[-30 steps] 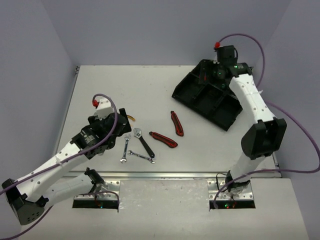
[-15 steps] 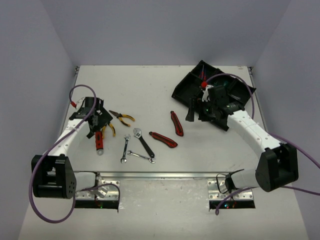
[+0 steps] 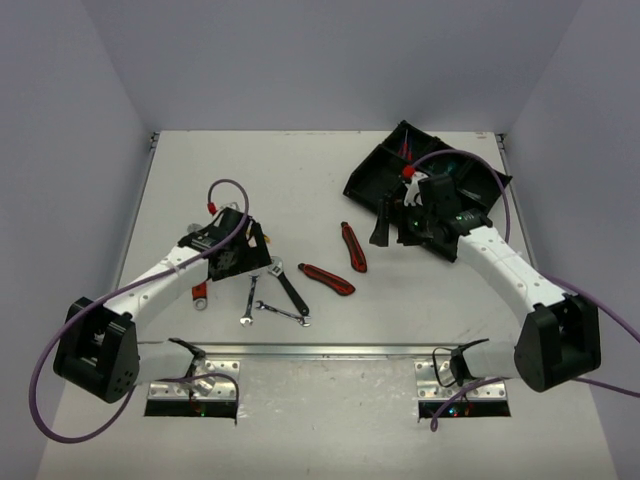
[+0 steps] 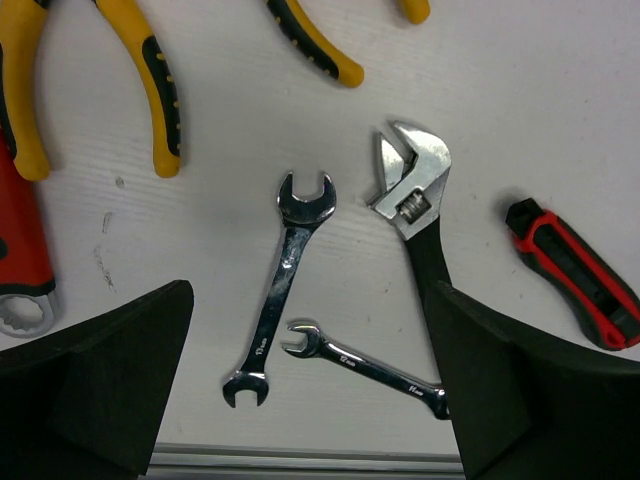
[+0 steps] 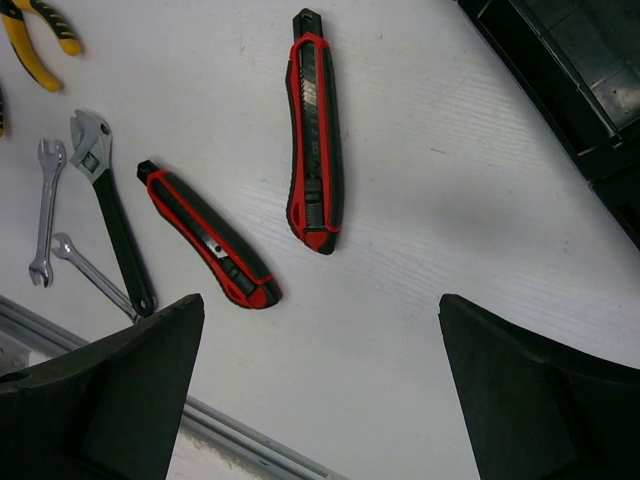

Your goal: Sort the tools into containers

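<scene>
Near the front edge of the white table (image 3: pixel 300 170) lies a first silver open-end wrench (image 4: pixel 285 290), and a second silver open-end wrench (image 4: pixel 365 368) lies crosswise with its head just beside the first one's shaft. To their right, a black-handled adjustable wrench (image 4: pixel 410 185) points its silver head away from me, and the second wrench's far end meets its handle. Two yellow-handled pliers (image 4: pixel 150 80) lie farther back. At their left is a red-handled tool (image 4: pixel 20 250) with a silver ring end; I cannot name it more closely. Toward the table's middle, well apart from the wrenches, a nearer red-black utility knife (image 5: pixel 205 235) and a farther red-black utility knife (image 5: pixel 315 130) lie close together without touching. A black organiser tray (image 3: pixel 365 182) sits at the far right, and something red shows in its rear compartment. My left gripper (image 3: pixel 232 262) hangs over the pliers and wrenches, jaws spread wide with nothing between them. My right gripper (image 3: pixel 392 228) hangs between the tray and the knives, its jaws likewise spread and empty.
</scene>
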